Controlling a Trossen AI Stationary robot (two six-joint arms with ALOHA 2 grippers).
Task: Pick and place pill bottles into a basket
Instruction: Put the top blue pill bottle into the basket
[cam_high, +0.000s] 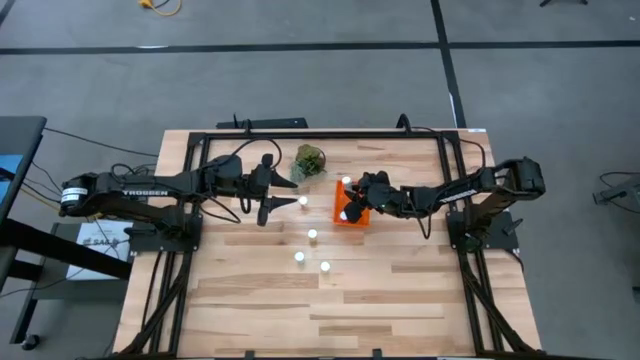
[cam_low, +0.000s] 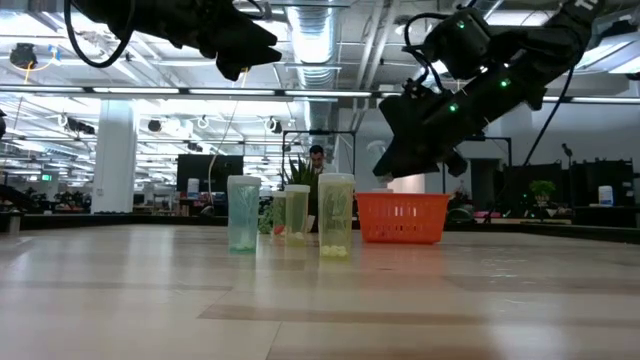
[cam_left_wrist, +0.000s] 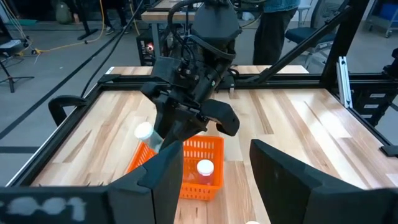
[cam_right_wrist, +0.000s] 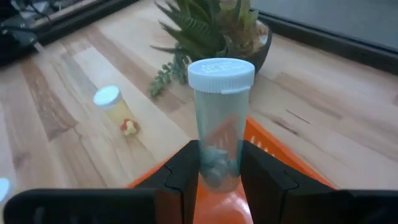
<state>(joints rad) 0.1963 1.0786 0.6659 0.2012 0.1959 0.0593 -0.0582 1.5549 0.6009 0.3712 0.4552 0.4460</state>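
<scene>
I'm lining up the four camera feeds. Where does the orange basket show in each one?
High view: the orange basket is at the table's centre right, under the right gripper.
Low view: right of centre, behind the standing bottles.
Left wrist view: low centre, below the right arm.
Right wrist view: only an orange edge under the held bottle.
Shared landmark: the green plant beside the basket.

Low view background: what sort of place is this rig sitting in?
Probably a large open lab or industrial workspace: exposed ceiling ducts, rows of strip lights, a concrete floor with taped lines, and other workstations behind the table.
</scene>
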